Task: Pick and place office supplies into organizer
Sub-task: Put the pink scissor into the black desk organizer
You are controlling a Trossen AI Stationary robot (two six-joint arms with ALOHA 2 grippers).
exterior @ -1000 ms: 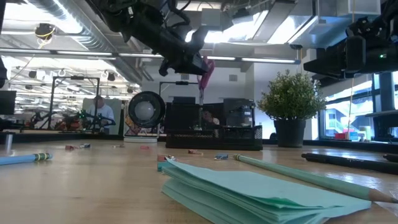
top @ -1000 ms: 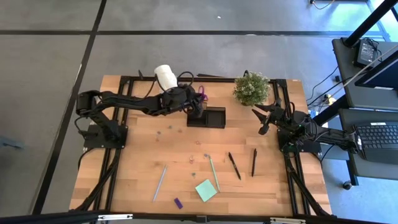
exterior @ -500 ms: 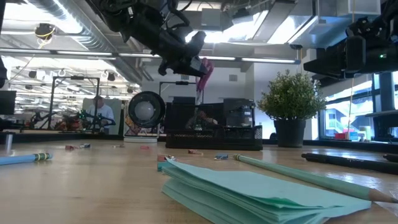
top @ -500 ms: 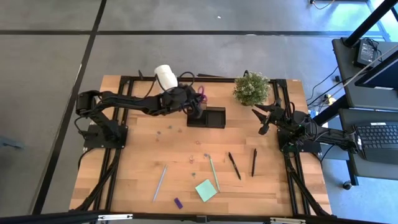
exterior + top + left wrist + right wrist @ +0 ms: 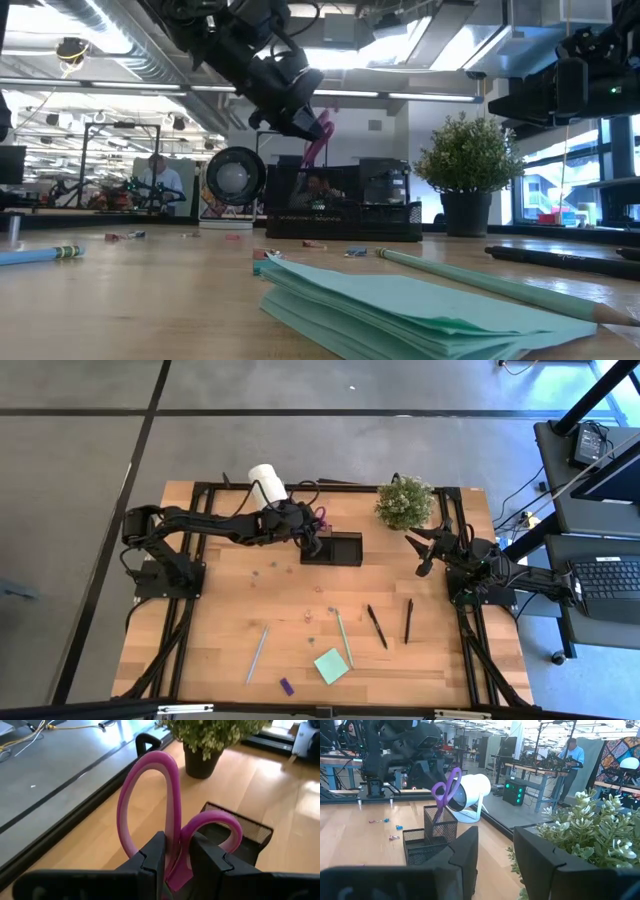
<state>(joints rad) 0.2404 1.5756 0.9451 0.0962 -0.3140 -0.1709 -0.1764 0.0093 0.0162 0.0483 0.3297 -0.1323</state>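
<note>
Purple-handled scissors (image 5: 165, 827) are pinched at the handles by the left claw (image 5: 176, 857), blades down over the taller section of the black mesh organizer (image 5: 333, 548). Insertion is in hand; next, I judge, comes a straight lowering and release. Right of the organizer, near the plant (image 5: 403, 501), the right claw (image 5: 424, 554) waits part open, holding nothing.

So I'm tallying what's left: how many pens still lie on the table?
2: two black pens right of the mint pad. None looks hidden.
</note>
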